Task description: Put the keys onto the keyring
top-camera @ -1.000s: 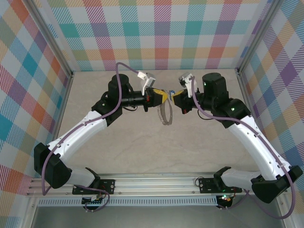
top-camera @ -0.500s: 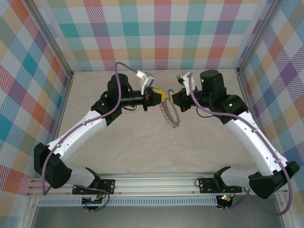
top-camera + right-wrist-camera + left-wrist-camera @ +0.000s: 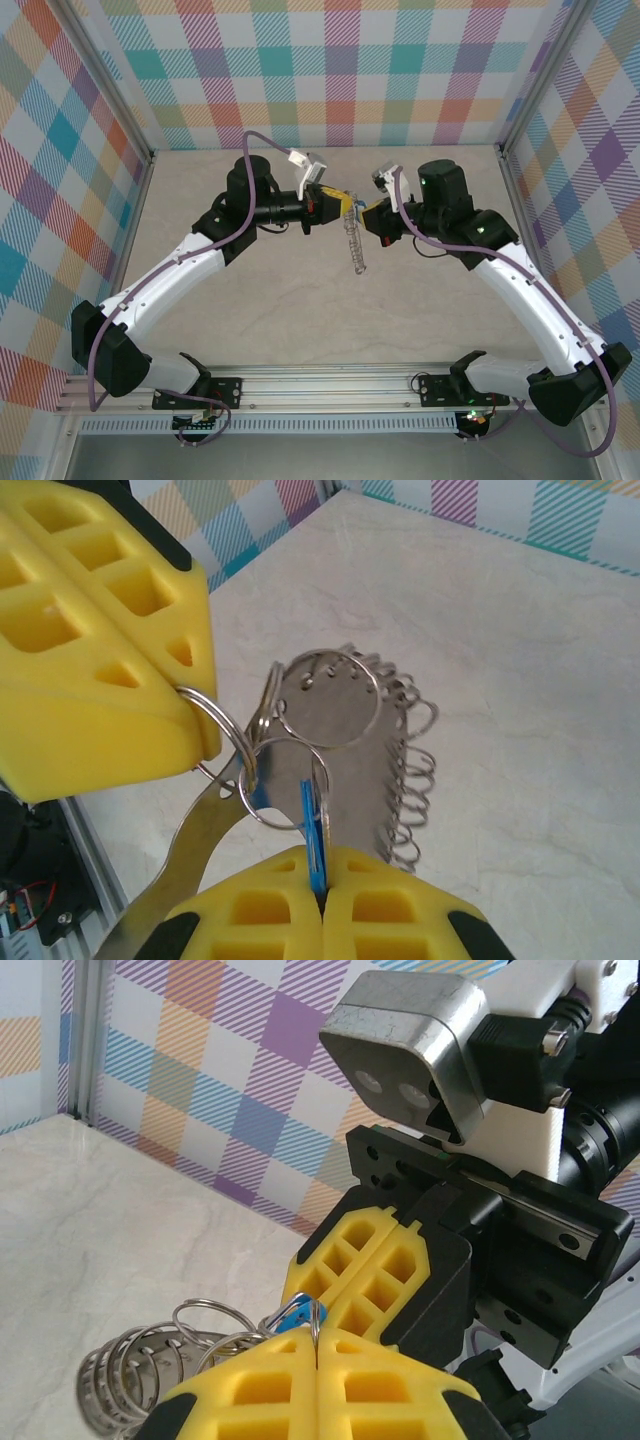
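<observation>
Yellow-fingered left gripper (image 3: 337, 204) and right gripper (image 3: 368, 211) meet above the worktop (image 3: 300, 300) centre, with the keyring (image 3: 355, 245) dangling between them. Left wrist: clenched on a wire loop (image 3: 317, 1318). Right wrist: clamped on the blue key tag (image 3: 313, 820). I'd feed it slowly along the loop, with the left arm steady.

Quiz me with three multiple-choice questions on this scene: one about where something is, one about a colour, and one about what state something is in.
1. Where is the keyring?
A. Lying flat in a far corner
B. Draped over an arm's base
C. Hanging where the left gripper and right gripper meet

2. What colour is the key tag?
A. Red
B. Blue
C. Green

3. The right gripper is:
A. Shut on the key tag
B. Wide open
C. Shut on nothing

Answers:
1. C, it dangles below their touching tips in the top view.
2. B, plainly blue in the right wrist view.
3. A, the key tag's edge sits clamped between its halves.
</observation>
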`<state>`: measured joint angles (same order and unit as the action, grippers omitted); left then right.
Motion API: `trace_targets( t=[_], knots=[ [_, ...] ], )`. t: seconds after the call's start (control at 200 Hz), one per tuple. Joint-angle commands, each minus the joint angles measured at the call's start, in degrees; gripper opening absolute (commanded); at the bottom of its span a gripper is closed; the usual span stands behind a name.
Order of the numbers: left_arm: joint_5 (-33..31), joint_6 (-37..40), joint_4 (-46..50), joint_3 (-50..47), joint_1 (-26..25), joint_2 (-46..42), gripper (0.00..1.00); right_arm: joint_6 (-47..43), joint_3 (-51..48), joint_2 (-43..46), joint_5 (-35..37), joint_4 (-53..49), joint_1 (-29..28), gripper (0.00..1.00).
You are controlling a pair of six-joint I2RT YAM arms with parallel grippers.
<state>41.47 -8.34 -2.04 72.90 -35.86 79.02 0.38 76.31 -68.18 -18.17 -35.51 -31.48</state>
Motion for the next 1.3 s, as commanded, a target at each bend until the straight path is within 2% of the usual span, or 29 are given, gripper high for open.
trace_targets(
  t=[0.0, 0.23, 0.78, 1.295],
  knots=[
    [1.4, -0.5, -2.9, 1.4, -0.4, -0.2, 0.0, 1.4, -1.2, 0.8, -3.2, 2.5, -0.4, 0.0],
    [1.4, -0.5, -2.8, 1.4, -0.3, 0.0, 0.0, 0.6, -1.0, 1.2, -0.8, 2.0, -0.4, 0.0],
    [1.7, -0.4, -2.5, 1.4, -0.4, -0.3, 0.0, -3.0, 7.3, -1.2, 2.4, -2.3, -0.4, 0.0],
    [1.4, 0.0, -2.4, 1.1, -0.4, -0.5, 0.0, -4.1, 7.2, -1.1, 5.4, -2.8, -0.4, 0.0]
  ],
)
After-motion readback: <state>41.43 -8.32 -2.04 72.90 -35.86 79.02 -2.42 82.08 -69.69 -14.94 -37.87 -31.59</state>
